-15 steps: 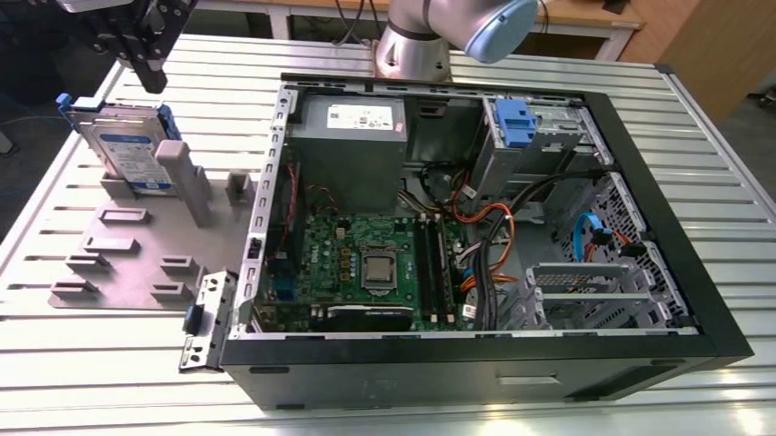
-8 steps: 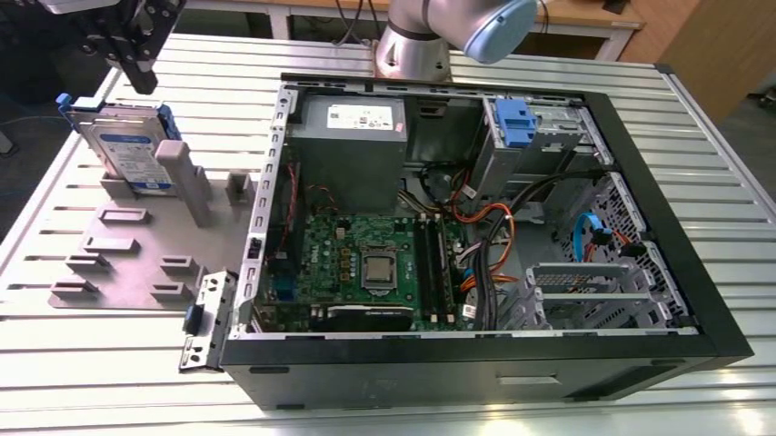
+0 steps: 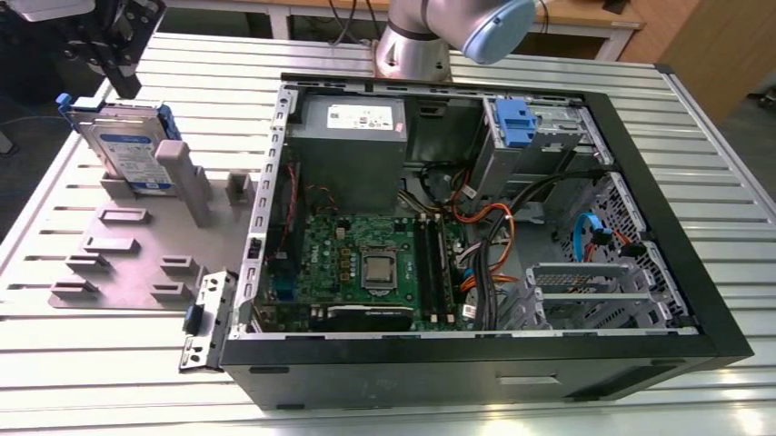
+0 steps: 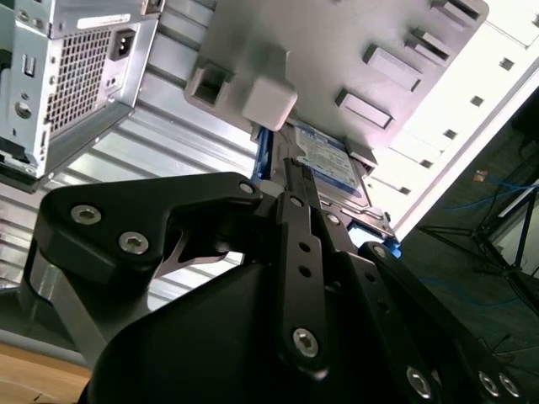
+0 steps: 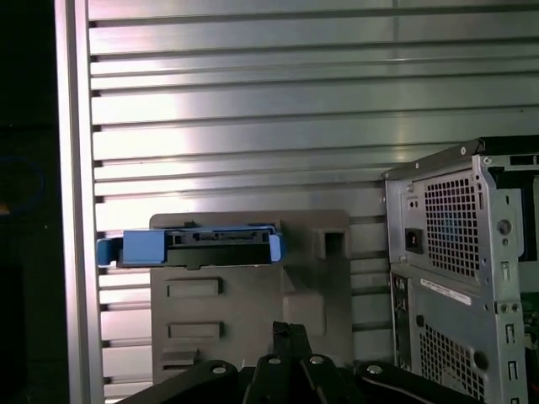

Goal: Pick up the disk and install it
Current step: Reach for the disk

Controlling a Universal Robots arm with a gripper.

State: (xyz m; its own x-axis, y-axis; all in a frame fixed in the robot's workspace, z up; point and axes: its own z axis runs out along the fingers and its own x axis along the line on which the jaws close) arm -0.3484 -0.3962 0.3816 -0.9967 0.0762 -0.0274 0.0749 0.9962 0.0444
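At the exterior view's far left, the black hand [image 3: 122, 82] hangs over the slatted metal tabletop [image 3: 97, 345], pointing straight down. It sits just above the disk [image 3: 127, 150] and does not touch it. In both wrist views its fingers [image 5: 289, 330] look pressed together with nothing between them.

The disk, silver in a blue frame, stands on its edge in a grey stand [image 3: 127, 272]. We judge it is propped upright this way so that its thin top edge is free to be gripped from above. The first wrist view looks down on that blue top edge [image 5: 198, 247]. The second wrist view shows its labelled face [image 4: 333, 164] just past the fingertips.

Further right lies the open computer case [image 3: 485, 377], on its side with the opening facing up, probably so that its insides can be reached from overhead. A blue tab [image 3: 515, 123] sits in a bay at its far corner. The arm [image 3: 419, 41] rises behind the case, and the disk is not yet picked up.
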